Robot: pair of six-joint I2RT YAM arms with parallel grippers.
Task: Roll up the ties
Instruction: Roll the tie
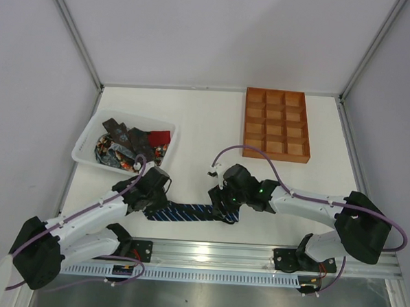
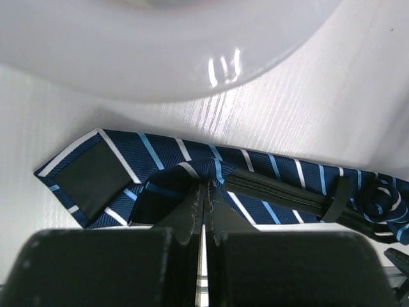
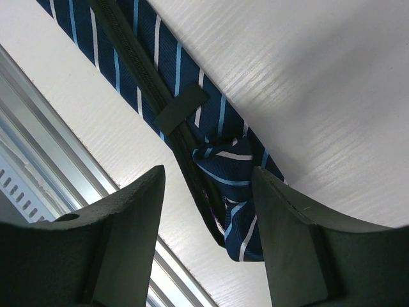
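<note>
Navy tie [image 2: 255, 173], far end cut off

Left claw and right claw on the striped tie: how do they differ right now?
The left claw is shut, pinching the navy tie near its pointed end; the right claw is open, its fingers straddling the tie's bunched end. The left sits beside the white basket, the right nearer the middle of the table. Both are low over the same tie.
</note>
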